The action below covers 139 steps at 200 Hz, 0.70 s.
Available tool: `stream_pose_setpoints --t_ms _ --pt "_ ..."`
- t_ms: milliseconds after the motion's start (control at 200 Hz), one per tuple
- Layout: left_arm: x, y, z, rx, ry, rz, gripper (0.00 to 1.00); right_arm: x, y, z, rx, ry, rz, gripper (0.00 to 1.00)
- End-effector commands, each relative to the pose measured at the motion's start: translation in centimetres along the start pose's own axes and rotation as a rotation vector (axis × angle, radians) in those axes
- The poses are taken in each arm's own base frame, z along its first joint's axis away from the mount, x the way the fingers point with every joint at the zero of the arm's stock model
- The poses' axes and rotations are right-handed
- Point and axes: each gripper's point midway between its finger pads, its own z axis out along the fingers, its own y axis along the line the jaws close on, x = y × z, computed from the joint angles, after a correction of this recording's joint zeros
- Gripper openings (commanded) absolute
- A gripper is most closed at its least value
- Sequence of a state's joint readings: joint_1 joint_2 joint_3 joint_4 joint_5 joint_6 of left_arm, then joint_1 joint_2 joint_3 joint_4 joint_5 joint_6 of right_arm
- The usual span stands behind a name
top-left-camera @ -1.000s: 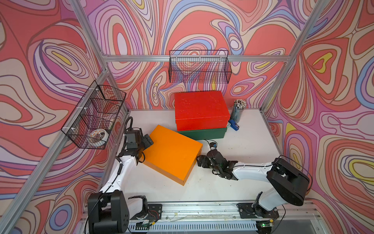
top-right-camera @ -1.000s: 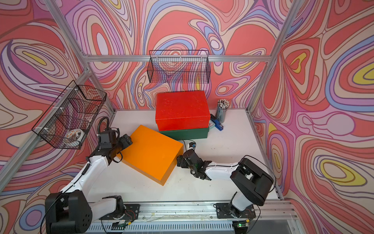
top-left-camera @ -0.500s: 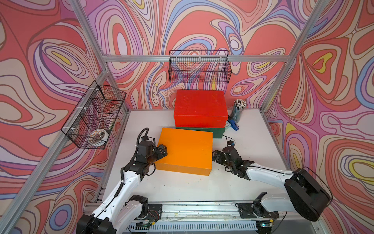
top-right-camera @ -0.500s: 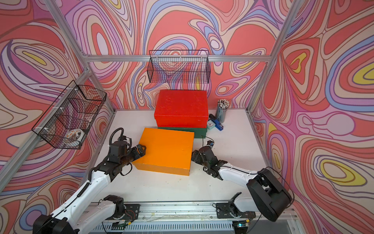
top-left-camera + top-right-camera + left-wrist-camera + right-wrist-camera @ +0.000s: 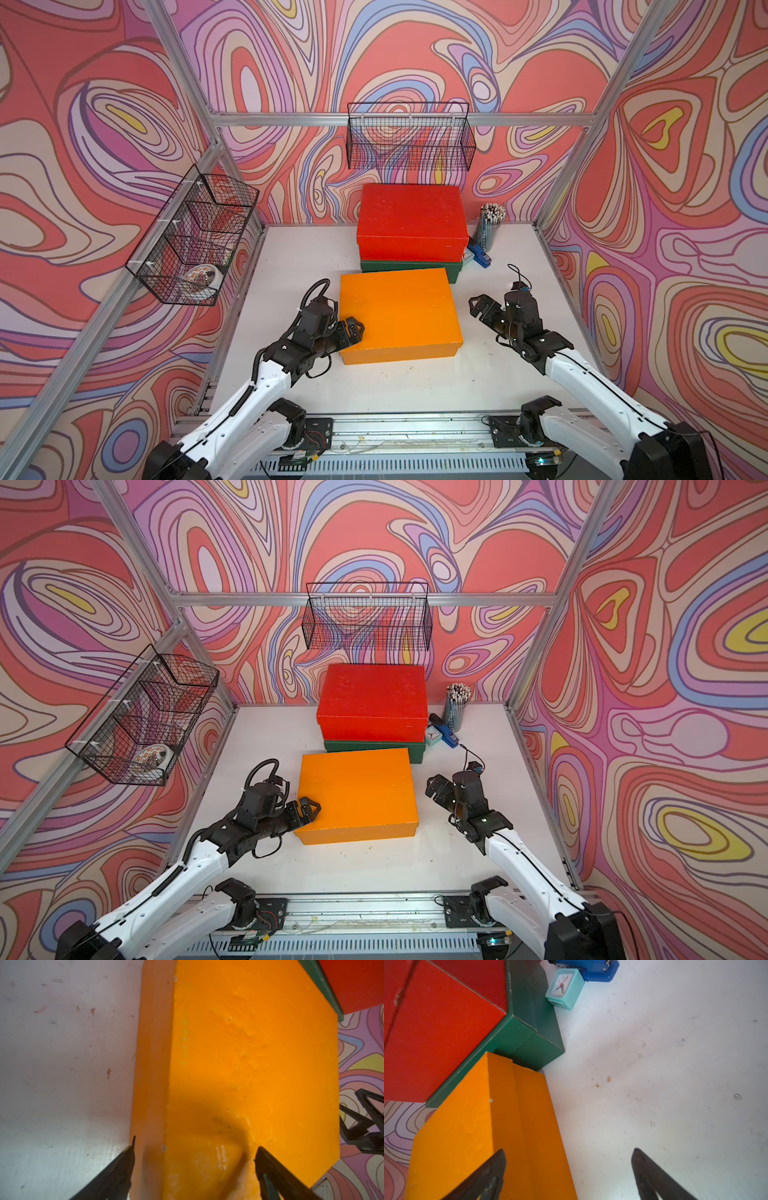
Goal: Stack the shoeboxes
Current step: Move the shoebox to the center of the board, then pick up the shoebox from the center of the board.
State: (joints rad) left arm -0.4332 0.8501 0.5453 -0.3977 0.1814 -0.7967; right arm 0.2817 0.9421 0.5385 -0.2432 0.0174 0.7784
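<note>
orange shoebox [image 5: 399, 316]: flat on the table [image 5: 299, 266] near its middle, lid on, square to the edges; its far side is just beside the green shoebox [image 5: 409, 266], touching or not I cannot tell
stack: red shoebox [image 5: 411, 220] sits on the green one at the middle of the back edge; a green strip shows in front
left gripper [image 5: 351, 330]: at the orange box's near left corner; fingers spread wide, one above the lid, one beside the wall; clamping nothing
right gripper [image 5: 484, 308]: off the box's right side, apart from it; fingers wide, empty
step: likely the last box, with the arms lining up either side
next move: probably press in from both short sides, lift level clear of the red lid, set down square; too wide for one jaw
surface: white, scuffed, specked; pencil cup [image 5: 490, 226], blue stapler [image 5: 480, 255] and small clock [image 5: 432, 734] near the back right corner
room: swirl-patterned walls; metal frame; wire baskets on the back wall [image 5: 409, 137] and left wall [image 5: 191, 245]
</note>
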Motion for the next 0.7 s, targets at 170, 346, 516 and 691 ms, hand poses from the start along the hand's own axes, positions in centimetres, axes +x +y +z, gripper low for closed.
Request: stream_pose_setpoints --t_ms 170,346,516,691 --pt "-2.1 -3.2 -2.6 0.059 -0.022 0.079 0.98 -0.5 6.6 -2.2 -0.261 0.097 -0.105 0.98" --pt "-2.2 -2.8 -2.0 0.054 0.015 0.065 0.98 1.4 8.1 -0.3 -0.34 0.225 -0.136 0.98" --pt "-3.0 -1.0 -2.5 0.078 0.004 -0.006 1.0 2.4 8.7 1.2 -0.381 0.284 -0.139 0.98" --pt "-2.5 -1.4 -2.3 0.14 0.031 0.007 1.0 3.0 9.2 2.3 -0.42 0.325 -0.127 0.98"
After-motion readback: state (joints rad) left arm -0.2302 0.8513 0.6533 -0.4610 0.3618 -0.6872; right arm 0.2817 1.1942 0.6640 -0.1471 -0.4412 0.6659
